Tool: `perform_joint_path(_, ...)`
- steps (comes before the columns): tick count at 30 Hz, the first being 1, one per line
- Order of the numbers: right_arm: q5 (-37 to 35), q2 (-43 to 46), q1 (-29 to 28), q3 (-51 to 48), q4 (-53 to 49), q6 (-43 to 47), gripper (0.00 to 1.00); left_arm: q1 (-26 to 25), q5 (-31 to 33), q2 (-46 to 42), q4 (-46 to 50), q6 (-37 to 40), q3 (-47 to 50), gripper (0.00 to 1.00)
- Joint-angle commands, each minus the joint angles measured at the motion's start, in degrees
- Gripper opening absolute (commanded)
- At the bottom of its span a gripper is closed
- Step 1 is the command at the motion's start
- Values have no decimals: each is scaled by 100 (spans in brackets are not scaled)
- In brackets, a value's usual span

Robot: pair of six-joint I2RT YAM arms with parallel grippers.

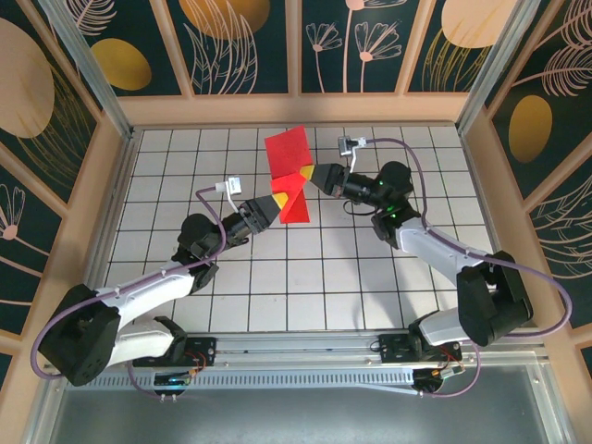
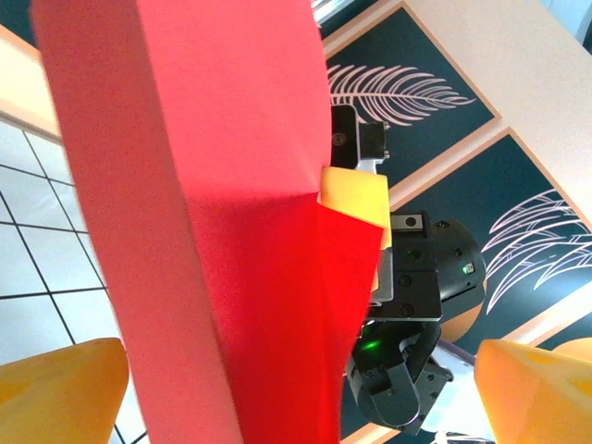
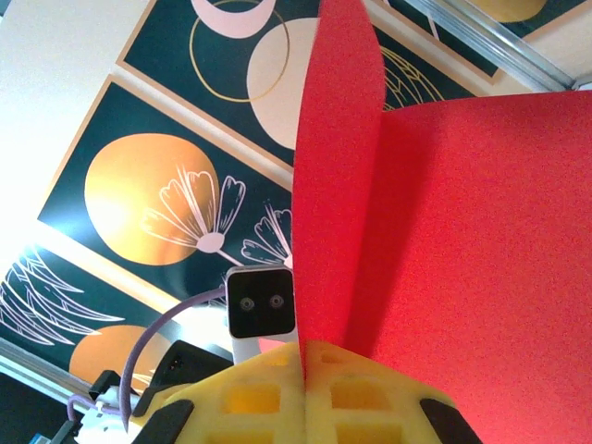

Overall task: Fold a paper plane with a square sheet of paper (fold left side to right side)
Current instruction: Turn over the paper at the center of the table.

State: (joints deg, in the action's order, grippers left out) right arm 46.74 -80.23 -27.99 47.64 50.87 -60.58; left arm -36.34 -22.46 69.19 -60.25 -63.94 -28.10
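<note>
left tool (image 1: 278, 200) spread wide, right tool (image 1: 305, 173) pinched tight.

Top external high above the near edge, looking down over the whole tiled table (image 1: 324, 268); both wrist cameras close up, facing each other across the red paper sheet (image 2: 231, 231).

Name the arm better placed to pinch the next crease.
Left. The left gripper stands open with the red paper between its fingers, free to pinch; the right gripper is shut on it, holding it up.
</note>
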Motion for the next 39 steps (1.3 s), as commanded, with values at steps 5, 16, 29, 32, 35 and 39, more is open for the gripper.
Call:
perform_joint_path(5, 90, -94, -88, 98, 327, -96, 0, -25, -136, 18, -400, -156, -220, 82)
perform_joint_path(16, -15, 4, -110, 62, -25, 172, 13, -27, 126, -33, -26, -108, -188, 42)
perform_joint_path(29, -1255, 843, 98, 302, -2921, 2231, 45, -29, 340, -540, 1665, 717, -285, 1)
perform_joint_path(32, -2487, 1186, 163, 447, -4164, 3103, 49, -23, 552, -701, 2984, 1331, -531, 0)
perform_joint_path(35, -4116, 1423, 188, 536, -5165, 3656, 54, -23, 866, -686, 4376, 1964, -870, 0)
perform_joint_path(39, -5660, 1761, 354, 268, -5612, 3843, 65, -136, 1400, -401, 5837, 2579, -1336, 0)
